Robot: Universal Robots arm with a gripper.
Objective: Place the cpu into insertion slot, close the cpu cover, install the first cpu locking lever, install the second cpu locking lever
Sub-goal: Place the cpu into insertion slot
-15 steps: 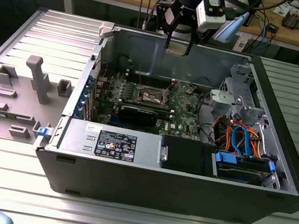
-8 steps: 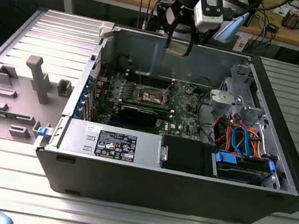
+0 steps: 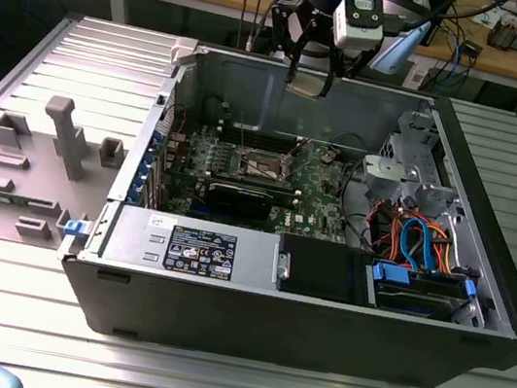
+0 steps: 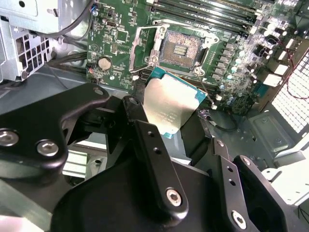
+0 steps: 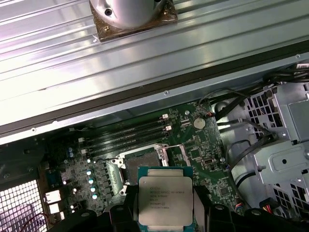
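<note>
My gripper (image 3: 309, 82) hangs above the far wall of the open computer case (image 3: 480, 288), shut on the cpu (image 3: 307, 88). In both wrist views the black fingers (image 4: 145, 125) clamp two opposite edges of the square silver chip (image 4: 170, 102) (image 5: 165, 198). Below it on the green motherboard lies the insertion slot (image 4: 181, 48) (image 5: 141, 158) (image 3: 261, 165), its dark centre bare. The cpu cover (image 4: 136, 48) lies swung open beside the slot. The locking levers show as thin bent arms beside the socket's frame.
A long black graphics card (image 3: 238, 196) lies in front of the socket and memory slots (image 4: 207, 9) behind it. A power supply (image 3: 192, 243) and a drive bay with blue and orange cables (image 3: 418, 241) fill the near side. Grey fixtures (image 3: 61, 138) stand outside the case.
</note>
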